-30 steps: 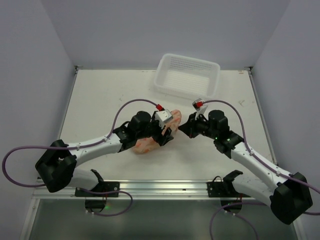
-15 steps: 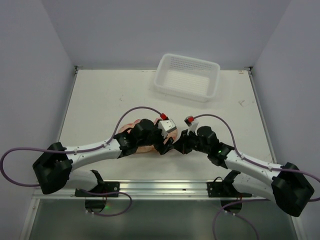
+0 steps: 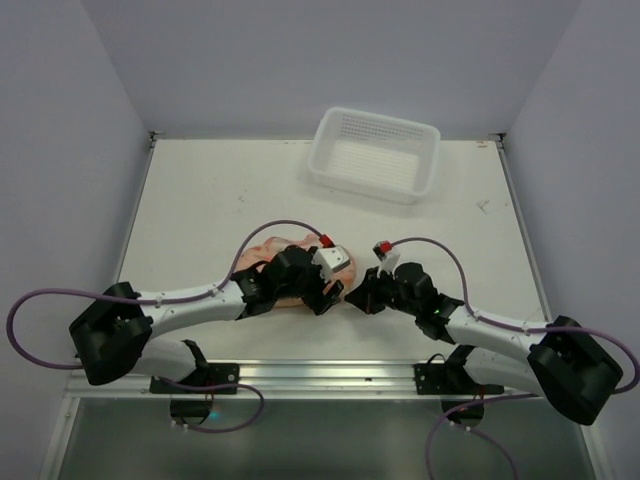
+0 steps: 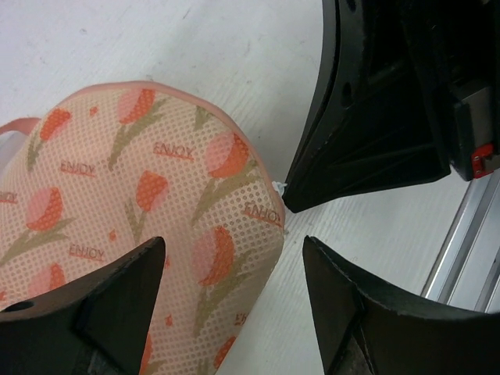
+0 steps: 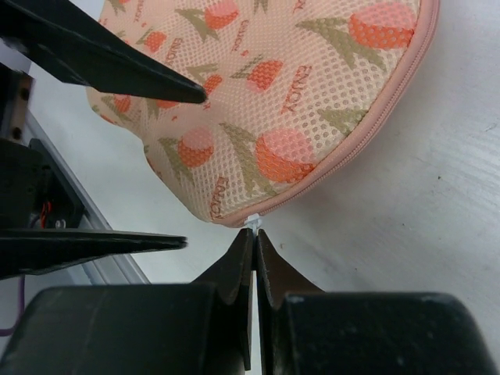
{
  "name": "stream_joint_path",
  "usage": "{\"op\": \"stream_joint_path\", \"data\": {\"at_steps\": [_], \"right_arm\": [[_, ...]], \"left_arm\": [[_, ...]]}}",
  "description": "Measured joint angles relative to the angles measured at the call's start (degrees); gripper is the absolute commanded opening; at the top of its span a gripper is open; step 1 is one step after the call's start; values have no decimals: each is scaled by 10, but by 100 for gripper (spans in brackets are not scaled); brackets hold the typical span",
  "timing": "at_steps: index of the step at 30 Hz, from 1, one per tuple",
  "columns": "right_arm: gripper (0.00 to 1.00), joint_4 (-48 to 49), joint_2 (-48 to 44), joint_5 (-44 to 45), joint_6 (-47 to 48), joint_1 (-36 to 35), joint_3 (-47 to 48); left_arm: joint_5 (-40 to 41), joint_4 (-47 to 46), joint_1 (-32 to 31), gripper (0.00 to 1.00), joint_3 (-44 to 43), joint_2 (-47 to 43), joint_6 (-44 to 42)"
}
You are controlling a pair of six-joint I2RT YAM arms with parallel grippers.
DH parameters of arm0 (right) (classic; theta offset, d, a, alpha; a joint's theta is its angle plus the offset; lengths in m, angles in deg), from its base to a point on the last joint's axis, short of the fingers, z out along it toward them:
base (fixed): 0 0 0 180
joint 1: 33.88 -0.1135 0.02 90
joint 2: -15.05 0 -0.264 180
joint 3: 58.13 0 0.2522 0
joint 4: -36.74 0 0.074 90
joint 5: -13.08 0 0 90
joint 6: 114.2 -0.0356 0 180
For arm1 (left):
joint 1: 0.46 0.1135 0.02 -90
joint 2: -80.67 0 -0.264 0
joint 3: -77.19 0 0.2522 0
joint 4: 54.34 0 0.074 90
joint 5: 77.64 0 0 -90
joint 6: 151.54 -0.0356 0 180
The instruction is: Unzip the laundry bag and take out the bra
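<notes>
Seen from above as half hidden under the left arm near the desk (image 3: 200,200) front, the laundry bag (image 3: 266,247); from the left wrist, left gripper (image 4: 233,250) jaws open astride its rounded end; from the right wrist, right gripper (image 5: 254,234) jaws pinched on its white zipper pull (image 5: 252,223)

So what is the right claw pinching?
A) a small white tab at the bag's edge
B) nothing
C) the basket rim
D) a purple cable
A: the right claw is closed on the white tab at the pink edge of the bag.
</notes>
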Motion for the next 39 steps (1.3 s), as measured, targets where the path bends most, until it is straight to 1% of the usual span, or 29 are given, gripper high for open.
{"op": "stream_joint_path", "data": {"at_steps": [4, 8, 11, 12, 13, 14, 19, 24, 31, 37, 39], "right_arm": [[0, 16, -2, 0, -5, 0, -1], [0, 22, -16, -1, -7, -1, -7], [0, 22, -26, -1, -6, -3, -7], [0, 22, -28, 0, -6, -4, -7], [0, 22, -29, 0, -6, -4, -7], [0, 22, -29, 2, -6, -4, -7], [0, 25, -26, 17, -11, -4, -7], [0, 43, 5, 19, -15, 3, -7], [0, 57, 24, -1, -12, 81, -4], [0, 52, 50, -22, 17, 105, 33], [0, 52, 64, -30, 25, 106, 45]], "left_arm": [[30, 9, -17, 73, -9, 43, -1], [59, 17, -28, 65, -17, 72, -3], [74, 16, -33, 27, -22, 78, -1], [74, 16, -34, 8, -23, 80, -2], [74, 15, -35, 2, -26, 82, 0], [74, 12, -36, 0, -30, 85, -2], [91, 10, -43, 0, -31, 87, -2], [101, 5, -43, 0, 0, 56, -2], [95, -2, -43, 0, 11, 49, -2], [90, -15, -47, 0, 12, 44, -5], [88, -15, -48, 16, 15, 35, -5]]}}
